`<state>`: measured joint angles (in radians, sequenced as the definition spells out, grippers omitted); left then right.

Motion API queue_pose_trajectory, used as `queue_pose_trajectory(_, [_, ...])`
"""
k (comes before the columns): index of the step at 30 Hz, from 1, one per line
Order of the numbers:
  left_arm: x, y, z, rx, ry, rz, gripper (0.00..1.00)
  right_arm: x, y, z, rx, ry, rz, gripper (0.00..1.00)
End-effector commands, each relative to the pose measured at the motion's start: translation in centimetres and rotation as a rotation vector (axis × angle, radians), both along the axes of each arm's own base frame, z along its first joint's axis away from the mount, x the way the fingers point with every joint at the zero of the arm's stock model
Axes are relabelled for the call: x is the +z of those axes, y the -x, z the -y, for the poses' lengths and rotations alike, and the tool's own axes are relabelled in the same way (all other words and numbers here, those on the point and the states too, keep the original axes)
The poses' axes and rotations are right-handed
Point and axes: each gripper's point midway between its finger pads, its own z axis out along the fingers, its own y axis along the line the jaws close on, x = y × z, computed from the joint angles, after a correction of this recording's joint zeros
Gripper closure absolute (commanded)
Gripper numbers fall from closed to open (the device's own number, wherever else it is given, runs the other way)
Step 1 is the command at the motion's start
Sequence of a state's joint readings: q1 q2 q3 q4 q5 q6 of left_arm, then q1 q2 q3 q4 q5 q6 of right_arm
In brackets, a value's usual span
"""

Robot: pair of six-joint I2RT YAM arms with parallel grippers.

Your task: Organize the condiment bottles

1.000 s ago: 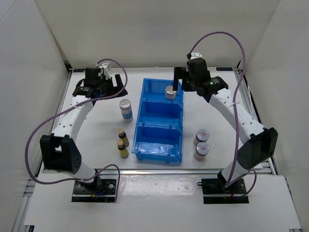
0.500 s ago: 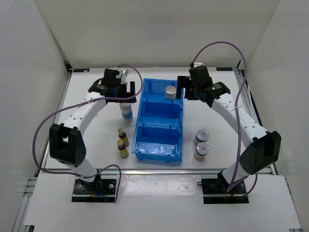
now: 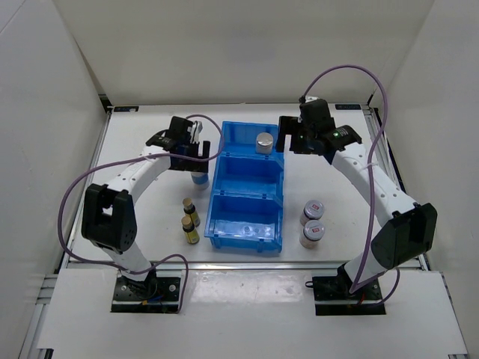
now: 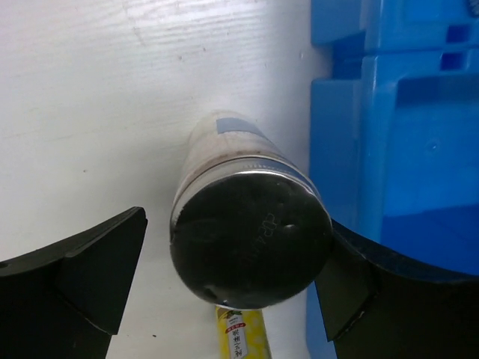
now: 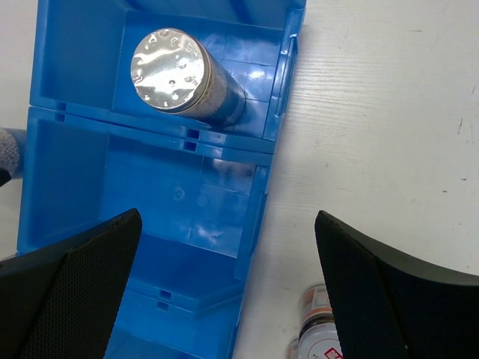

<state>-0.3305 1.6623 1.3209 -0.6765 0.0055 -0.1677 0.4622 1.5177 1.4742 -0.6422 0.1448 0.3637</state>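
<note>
One silver-topped white cylinder [image 3: 198, 177] with a blue band stands on the table left of the blue bin [image 3: 218, 182]. My left gripper [image 3: 194, 155] is open and straddles it. In the left wrist view its dark-looking lid [image 4: 251, 241] fills the space between my fingers [image 4: 86, 273], with a gap on the left side. The second cylinder [image 3: 263, 141] stands in the bin's far compartment [image 5: 171, 71]. My right gripper [image 3: 289, 139] is open and empty, just right of it. Two amber bottles [image 3: 189, 217] stand left of the bin. Two white jars [image 3: 312, 222] stand to its right.
The bin's middle and near compartments [image 5: 176, 198] hold nothing. In the left wrist view the bin wall [image 4: 404, 112] is close beside my right finger, and an amber bottle's yellow label [image 4: 241, 333] shows below the cylinder. One jar [image 5: 322, 329] shows at the bottom of the right wrist view.
My left gripper has swung right and toward the near side, and now sits over the cylinder by the bin. My right gripper has drawn slightly right, away from the cylinder in the bin.
</note>
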Motion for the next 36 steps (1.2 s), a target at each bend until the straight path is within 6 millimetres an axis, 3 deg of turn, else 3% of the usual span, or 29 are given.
queue_pose_trajectory(1, [0.9,0.8,-0.8,0.004,-0.017,0.021,0.04,0.1,0.3,0.4,-0.005,-0.02,-0.011,0.01])
queue_pose_trajectory(4, [2.2,0.1,-1.2,0.013,-0.032,0.063,0.22,-0.3,0.5,0.2,0.004,-0.024,-0.023,0.01])
queue_pose_trajectory(5, [2.9,-0.5,-1.2,0.014,-0.039,0.091,0.34,-0.3,0.6,0.1,0.012,-0.03,-0.026,0.01])
queue_pose_trajectory(12, [9.3,-4.8,-1.5,0.071,-0.056,0.266,0.71,-0.4,0.7,0.3,0.009,-0.032,-0.037,0.01])
queue_pose_trajectory(14, [12.2,-6.2,-1.5,0.094,-0.049,0.337,0.79,-0.2,1.0,0.5,0.009,-0.032,-0.037,0.01])
queue_pose_trajectory(18, [15.9,-8.6,-1.1,0.117,-0.034,0.42,0.89,-0.2,1.3,1.0,0.006,-0.027,-0.033,0.01])
queue_pose_trajectory(19, [16.7,-9.0,-0.9,0.126,-0.021,0.433,0.89,0.1,1.4,1.1,0.007,-0.03,-0.025,0.01])
queue_pose_trajectory(20, [19.3,-9.7,-0.6,0.14,0.013,0.489,0.89,-0.5,1.7,1.2,0.006,-0.022,-0.044,0.01])
queue_pose_trajectory(22, [19.9,-10.7,0.5,0.122,0.05,0.49,0.89,-0.3,1.9,1.7,-0.003,-0.025,-0.037,0.01])
queue_pose_trajectory(23, [22.1,-11.3,0.9,0.125,0.083,0.535,0.89,-0.8,2.1,1.8,-0.003,-0.02,-0.048,0.01])
queue_pose_trajectory(25, [21.9,-12.1,2.3,0.093,0.103,0.527,0.89,-0.7,2.2,2.3,-0.014,-0.021,-0.047,0.01])
queue_pose_trajectory(26, [22.7,-12.2,3.5,0.064,0.127,0.541,0.89,-0.9,2.3,2.4,-0.014,-0.017,-0.055,0.01])
queue_pose_trajectory(28, [21.5,-12.3,5.3,0.026,0.135,0.517,0.89,-0.9,2.4,2.8,-0.023,-0.018,-0.054,0.01])
queue_pose_trajectory(29, [22.0,-12.1,5.9,0.016,0.143,0.527,0.89,-1.0,2.6,2.9,-0.023,-0.014,-0.062,0.01])
queue_pose_trajectory(33, [20.4,-11.1,9.5,-0.057,0.166,0.484,0.89,-0.9,2.9,3.9,-0.049,-0.005,-0.066,0.01])
queue_pose_trajectory(36, [18.8,-10.5,10.5,-0.077,0.168,0.444,0.89,-1.2,3.6,4.4,-0.057,0.005,-0.071,0.01])
